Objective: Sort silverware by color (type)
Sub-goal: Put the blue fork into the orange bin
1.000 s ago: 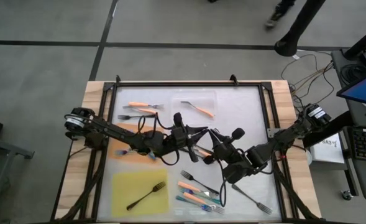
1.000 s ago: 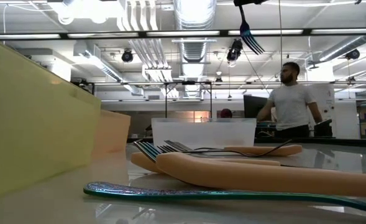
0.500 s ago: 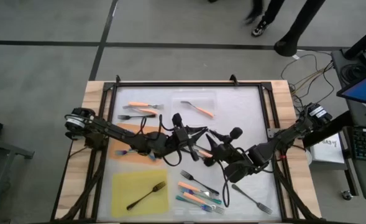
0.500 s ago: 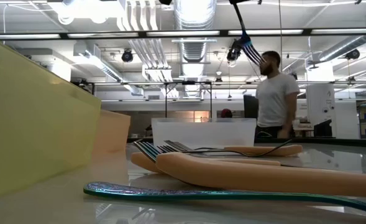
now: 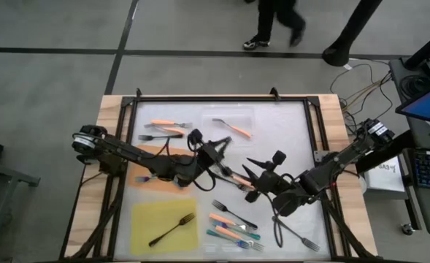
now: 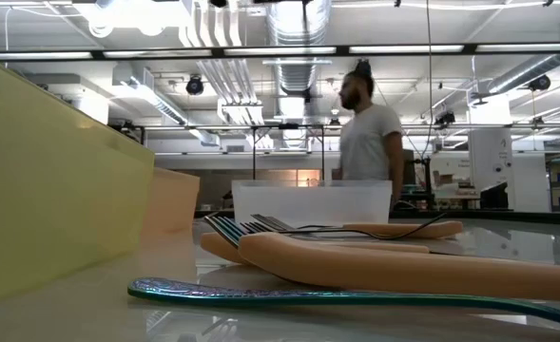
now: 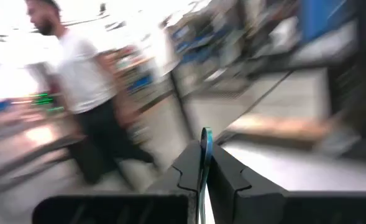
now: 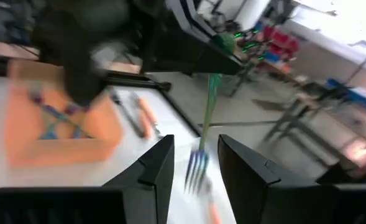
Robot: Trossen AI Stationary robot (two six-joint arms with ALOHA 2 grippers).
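L gripper (image 7: 202,163) is pinched on a teal fork (image 8: 202,134) by its handle, tines hanging down mid-table, probably a handover just made. R gripper (image 8: 195,163) sits just right of it, fingers spread, off the fork. Teal forks lie crossed in the orange bin (image 5: 143,177) at left, likely where it goes.

You can make out the tines of the thin teal-handled fork (image 7: 205,163) below the left gripper's (image 7: 202,177) closed dark fingers (image 7: 184,174), and the room behind is blurred.
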